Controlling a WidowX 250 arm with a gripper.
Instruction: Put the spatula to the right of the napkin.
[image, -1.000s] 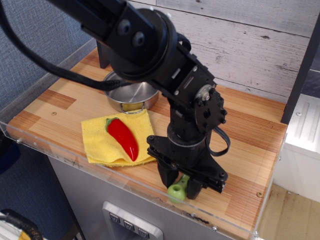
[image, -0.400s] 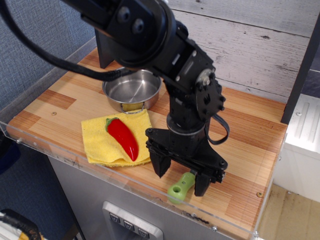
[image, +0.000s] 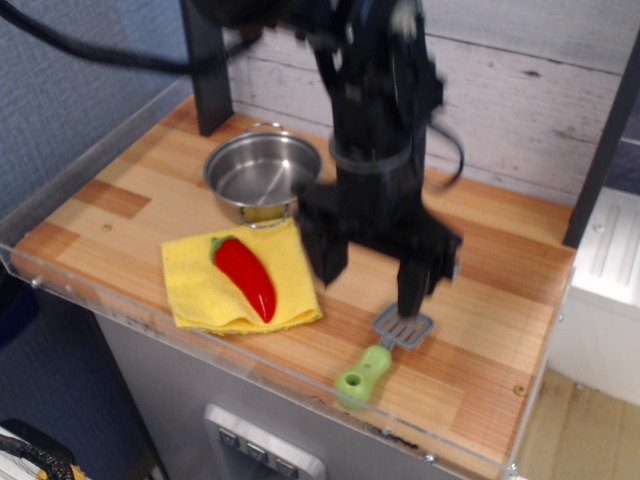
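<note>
- In my one camera view, the gripper (image: 370, 275) hangs at centre frame with its fingers spread wide and nothing between them; it's blurred.
- The spatula (image: 384, 349) lies flat on the table (image: 500, 330), lower centre-right, below the gripper and clear of it, green handle toward the front edge.
- The napkin (image: 236, 279) sits left of the spatula, a red pepper (image: 246, 275) on it.
- A steel pot (image: 262, 176) stands above the napkin.

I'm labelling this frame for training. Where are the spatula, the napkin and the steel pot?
spatula (image: 366, 373): observation image, on its lime-green handle.
napkin (image: 195, 280): observation image, on bare yellow cloth left of the chili.
steel pot (image: 262, 170): observation image, on its inner bottom.
</note>
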